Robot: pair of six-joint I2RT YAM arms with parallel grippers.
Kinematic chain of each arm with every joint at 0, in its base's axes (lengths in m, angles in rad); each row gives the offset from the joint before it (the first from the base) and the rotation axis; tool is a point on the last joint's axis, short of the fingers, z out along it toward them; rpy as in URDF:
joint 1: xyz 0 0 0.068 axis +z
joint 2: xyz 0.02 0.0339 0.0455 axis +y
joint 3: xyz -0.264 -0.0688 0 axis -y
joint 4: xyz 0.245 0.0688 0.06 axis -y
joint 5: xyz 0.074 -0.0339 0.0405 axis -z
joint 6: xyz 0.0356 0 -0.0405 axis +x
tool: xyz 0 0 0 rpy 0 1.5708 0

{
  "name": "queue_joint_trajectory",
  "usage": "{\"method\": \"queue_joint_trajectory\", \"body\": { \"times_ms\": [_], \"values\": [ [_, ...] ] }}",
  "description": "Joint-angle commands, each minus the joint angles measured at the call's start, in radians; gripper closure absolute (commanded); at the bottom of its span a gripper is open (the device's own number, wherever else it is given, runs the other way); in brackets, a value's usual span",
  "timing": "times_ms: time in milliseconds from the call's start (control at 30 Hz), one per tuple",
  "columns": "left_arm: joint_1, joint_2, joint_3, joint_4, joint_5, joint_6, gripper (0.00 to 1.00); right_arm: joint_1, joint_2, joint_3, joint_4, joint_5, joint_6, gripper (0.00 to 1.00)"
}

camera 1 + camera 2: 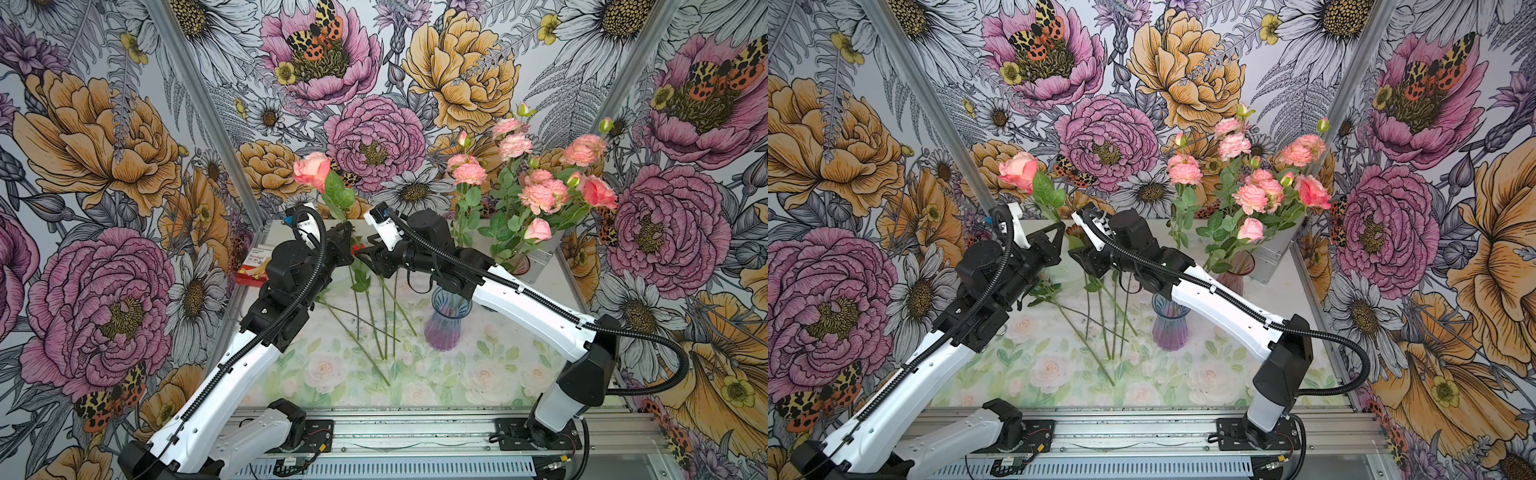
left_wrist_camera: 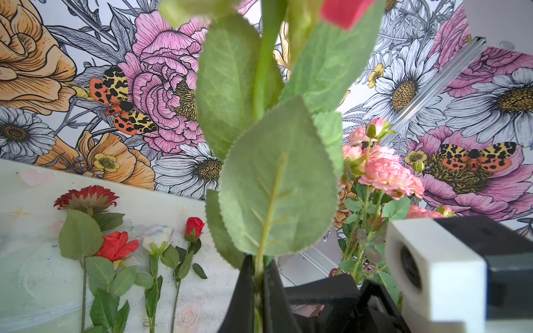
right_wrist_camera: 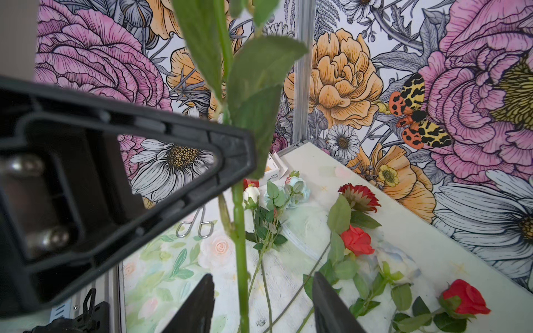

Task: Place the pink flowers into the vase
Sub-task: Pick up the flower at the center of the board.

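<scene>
Robot arms hold up one pink rose (image 1: pixel 312 170).
The left gripper (image 1: pixel 346 227) pinches its stem upright; the right gripper (image 3: pixel 261 281) has its jaws apart around the stem below.

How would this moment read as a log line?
left gripper: shut on pink rose stem | right gripper: open astride stem | blue vase: rose not in yet

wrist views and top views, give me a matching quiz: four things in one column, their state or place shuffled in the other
1 left gripper
2 right gripper
3 blue vase
4 red roses

a lying flat on the table
b shut on the pink rose stem
c open, jaws either side of that stem
d standing upright

Pairs: 1-b, 2-c, 3-d, 4-a
</scene>
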Motion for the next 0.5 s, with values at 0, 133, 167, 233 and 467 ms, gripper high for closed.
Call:
{"method": "queue_joint_trajectory", "body": {
  "times_ms": [0,133,167,233,467],
  "values": [
    [-0.011,-0.007,-0.017,0.04,0.023,-0.027,1.0,-0.001,0.027,0.047,0.026,-0.013,0.012,0.48],
    [-0.011,-0.009,-0.013,0.036,0.021,-0.026,1.0,-0.006,0.039,0.059,0.026,-0.019,0.013,0.61],
    [-0.011,-0.01,-0.011,0.033,0.022,-0.024,1.0,-0.006,0.041,0.061,0.026,-0.022,0.015,0.66],
    [-0.011,-0.012,-0.011,0.03,0.022,-0.024,1.0,-0.006,0.044,0.063,0.026,-0.029,0.019,0.81],
    [-0.007,-0.016,-0.003,0.009,0.008,-0.012,0.62,-0.017,0.032,0.047,0.026,-0.013,0.021,1.0]
  ]
}}
